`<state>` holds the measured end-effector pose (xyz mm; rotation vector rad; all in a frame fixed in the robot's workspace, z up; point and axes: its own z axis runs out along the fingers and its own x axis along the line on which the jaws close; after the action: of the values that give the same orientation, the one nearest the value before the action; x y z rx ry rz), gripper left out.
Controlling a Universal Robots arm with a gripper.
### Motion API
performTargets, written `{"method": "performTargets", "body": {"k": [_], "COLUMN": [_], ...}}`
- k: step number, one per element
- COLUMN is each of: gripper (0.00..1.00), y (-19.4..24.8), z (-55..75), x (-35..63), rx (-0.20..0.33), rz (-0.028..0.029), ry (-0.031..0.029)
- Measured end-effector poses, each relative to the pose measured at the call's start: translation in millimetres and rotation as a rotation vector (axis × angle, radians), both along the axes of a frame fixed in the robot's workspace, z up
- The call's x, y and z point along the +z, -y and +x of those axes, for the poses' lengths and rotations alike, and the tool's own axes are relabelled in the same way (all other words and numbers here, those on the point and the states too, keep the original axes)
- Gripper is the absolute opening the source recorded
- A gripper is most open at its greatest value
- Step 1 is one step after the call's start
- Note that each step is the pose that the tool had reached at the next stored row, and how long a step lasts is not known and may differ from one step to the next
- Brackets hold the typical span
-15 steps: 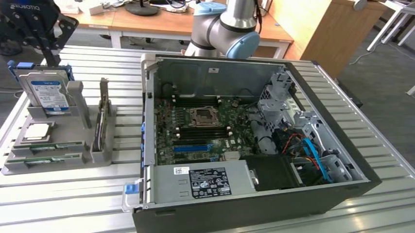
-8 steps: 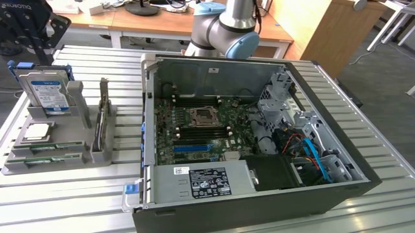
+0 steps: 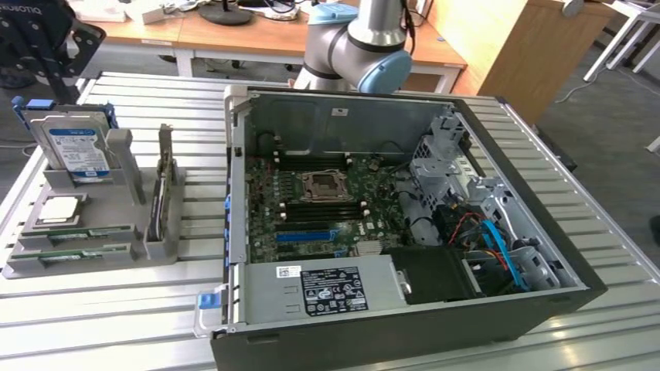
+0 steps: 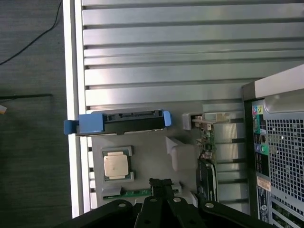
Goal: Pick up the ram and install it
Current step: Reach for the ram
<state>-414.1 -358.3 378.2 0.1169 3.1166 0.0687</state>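
Ram sticks point(image 3: 91, 232): two, in gray holder point(image 3: 62, 268)

A slatted metal counter point(image 3: 619, 255) spans the foreground. Behind it stand wooden desks point(image 3: 237, 35) on white legs and a tall wooden cabinet point(image 3: 526, 54). The floor point(image 3: 608, 108) is dark grey, perhaps carpet, and a thin black cable point(image 4: 33, 40) trails across it near the counter's edge.

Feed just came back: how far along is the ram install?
Done: nothing; both rams lie in the tray. In hand: claw shut, empty, above the tray. Left: the pick and seating in the board, whose slots look bare.
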Motion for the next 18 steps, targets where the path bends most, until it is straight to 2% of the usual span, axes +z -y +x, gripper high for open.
{"method": "performTargets", "body": {"k": [7, 18], "gripper": [0.11, 0.11], "y": [-2.2, -2.4], "z": [-5.7, -8.7], "x": [-0.5, -0.7], "rx": [0.0, 0.0], "rz": [0.0, 0.0], "ry": [-0.0001, 0.0]}}
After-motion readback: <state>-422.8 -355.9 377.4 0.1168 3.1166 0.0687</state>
